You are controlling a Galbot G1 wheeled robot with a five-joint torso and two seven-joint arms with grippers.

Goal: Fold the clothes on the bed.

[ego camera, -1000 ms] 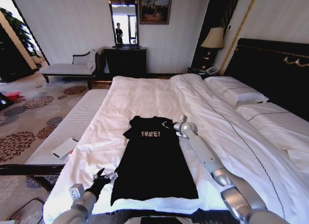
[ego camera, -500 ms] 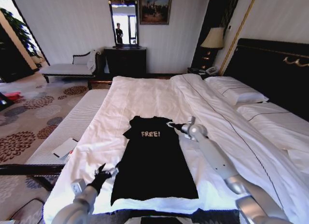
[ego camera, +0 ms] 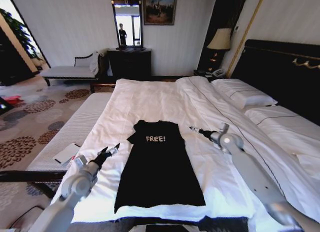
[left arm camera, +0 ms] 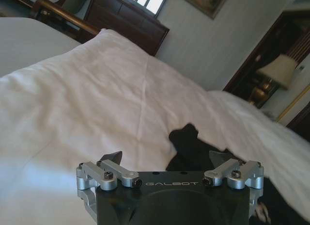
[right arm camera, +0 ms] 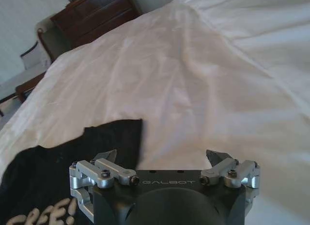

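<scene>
One T-shirt point(ego camera: 160, 164) lies on one bed point(ego camera: 150, 99). Two pillows point(ego camera: 245, 95) sit at its head, one lamp point(ego camera: 220, 39) beside it. Two grippers, left point(ego camera: 111, 150) and right point(ego camera: 196, 130), flank the T-shirt.

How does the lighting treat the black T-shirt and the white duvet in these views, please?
Head view: the T-shirt reads as a flat dark shape, only its pale lettering legible; the bed is bright, its folds faint. Left wrist view: the duvet's near part washes out. Right wrist view: soft creases show, and the shirt stays nearly featureless.
</scene>
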